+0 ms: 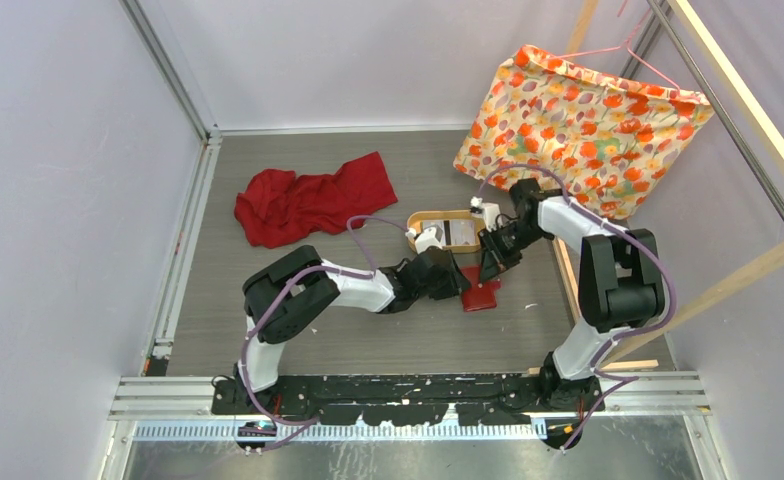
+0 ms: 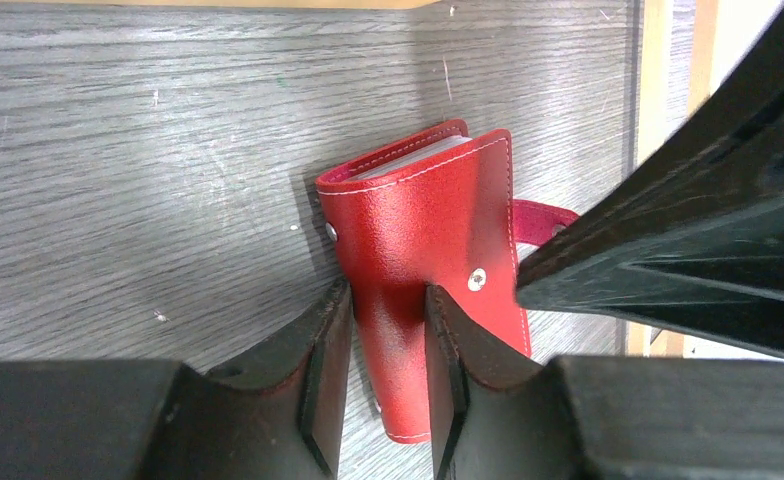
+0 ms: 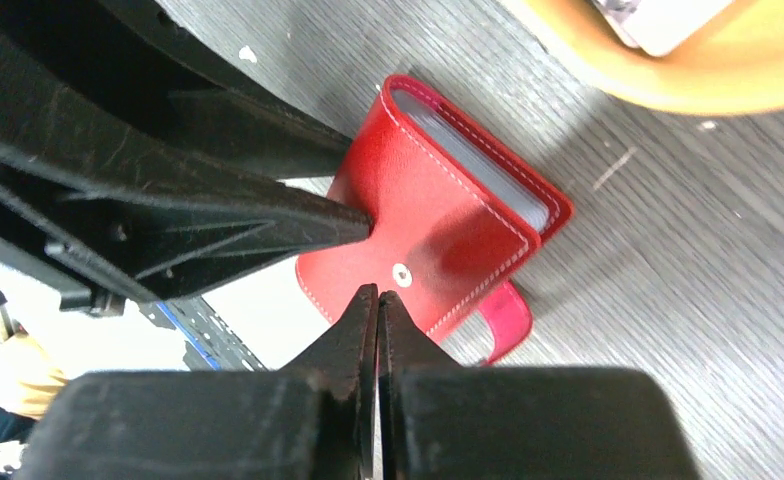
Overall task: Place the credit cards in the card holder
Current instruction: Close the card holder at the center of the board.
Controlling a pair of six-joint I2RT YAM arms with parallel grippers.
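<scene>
The card holder (image 2: 418, 230) is a small red folded wallet on the grey table, just in front of the tray. Its snap tab (image 2: 540, 218) hangs loose at one side. Pale inner pocket edges (image 3: 473, 150) show along its open end. My left gripper (image 2: 388, 295) is shut on the wallet's cover, one finger against each side. My right gripper (image 3: 378, 292) is shut with nothing in it, its tips above the cover beside the metal snap stud (image 3: 402, 270). The credit cards (image 1: 458, 234) lie in the oval tan tray (image 1: 420, 219); one pale card (image 3: 658, 20) shows at the right wrist view's top edge.
A crumpled red cloth (image 1: 308, 200) lies at the back left. A flowered fabric bag (image 1: 578, 125) hangs at the back right beside a wooden frame (image 1: 728, 285). The two grippers stand close together over the wallet (image 1: 480, 297), near the tray's front rim.
</scene>
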